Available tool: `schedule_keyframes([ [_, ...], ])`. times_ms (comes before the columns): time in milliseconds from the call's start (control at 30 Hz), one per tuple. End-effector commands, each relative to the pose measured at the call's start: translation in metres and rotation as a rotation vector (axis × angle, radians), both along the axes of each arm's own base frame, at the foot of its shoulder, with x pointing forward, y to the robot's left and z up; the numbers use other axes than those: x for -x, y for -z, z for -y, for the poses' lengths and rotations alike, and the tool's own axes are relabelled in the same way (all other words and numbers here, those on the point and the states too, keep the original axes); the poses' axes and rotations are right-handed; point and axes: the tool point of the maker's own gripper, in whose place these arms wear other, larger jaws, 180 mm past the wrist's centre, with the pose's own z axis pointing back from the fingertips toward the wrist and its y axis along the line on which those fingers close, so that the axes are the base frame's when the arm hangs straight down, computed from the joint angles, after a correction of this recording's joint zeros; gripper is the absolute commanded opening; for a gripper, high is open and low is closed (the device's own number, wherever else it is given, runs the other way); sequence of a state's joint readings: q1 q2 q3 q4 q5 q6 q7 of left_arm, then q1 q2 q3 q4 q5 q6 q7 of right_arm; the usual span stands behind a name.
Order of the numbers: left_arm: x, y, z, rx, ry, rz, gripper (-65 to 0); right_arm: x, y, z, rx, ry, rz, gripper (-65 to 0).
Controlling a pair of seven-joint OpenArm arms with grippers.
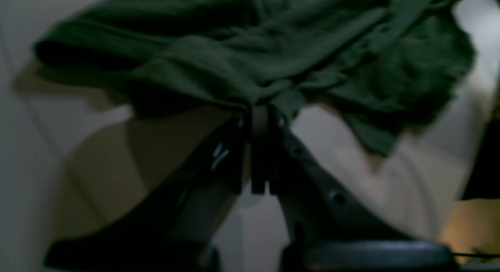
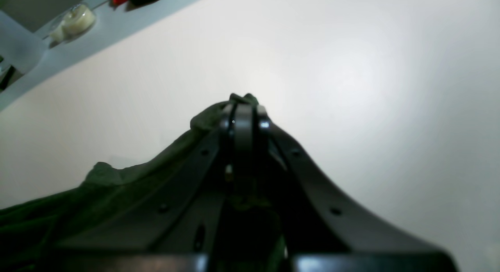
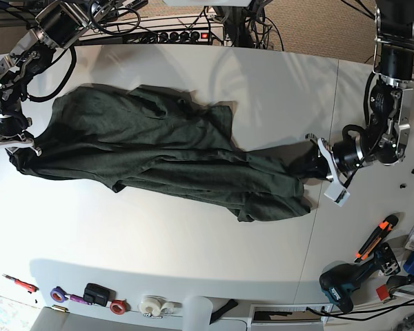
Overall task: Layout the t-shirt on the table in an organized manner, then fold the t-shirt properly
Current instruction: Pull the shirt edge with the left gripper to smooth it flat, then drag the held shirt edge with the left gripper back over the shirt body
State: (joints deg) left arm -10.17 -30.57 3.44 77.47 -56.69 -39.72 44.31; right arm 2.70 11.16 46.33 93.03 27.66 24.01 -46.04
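Both tools, left [image 1: 259, 115] and right [image 2: 243, 108], pinch the rumpled soft green t-shirt [image 3: 159, 155] on the smooth white table [image 3: 193, 234].

The t-shirt [image 3: 159, 155] lies across the table [image 3: 193, 241] (stretched sideways), each hand at one end.

Workshop: cordless drill [image 3: 345, 286], tape rolls [image 3: 150, 305], power strip [image 3: 172, 36].

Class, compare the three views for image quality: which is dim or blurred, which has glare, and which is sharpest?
Left wrist: dim, soft, t-shirt smeared. Right wrist: bright glare on the table, gripper out of focus. Base: sharpest, evenly lit, arm shadows on the tabletop.
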Motion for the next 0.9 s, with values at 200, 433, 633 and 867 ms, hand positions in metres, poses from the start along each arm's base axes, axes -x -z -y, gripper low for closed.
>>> schedule_keyframes([
  [200,0.005,-0.044,0.001,0.090,0.072,-0.004,-65.0,-0.006,-0.023,0.006,0.040,-0.003,0.064,-65.0],
  [433,0.015,-0.062,-0.023,0.091,0.091,-0.045,-65.0,-0.006,-0.023,0.006,0.041,-0.002,0.066,-65.0],
  [633,0.018,-0.033,-0.046,-0.051,0.037,-0.091,-65.0,-0.006,-0.023,0.006,0.041,-0.002,0.066,-65.0],
  [867,0.036,-0.004,-0.056,-0.137,0.029,-0.163,-65.0,-0.006,-0.023,0.006,0.041,-0.003,0.064,-65.0],
])
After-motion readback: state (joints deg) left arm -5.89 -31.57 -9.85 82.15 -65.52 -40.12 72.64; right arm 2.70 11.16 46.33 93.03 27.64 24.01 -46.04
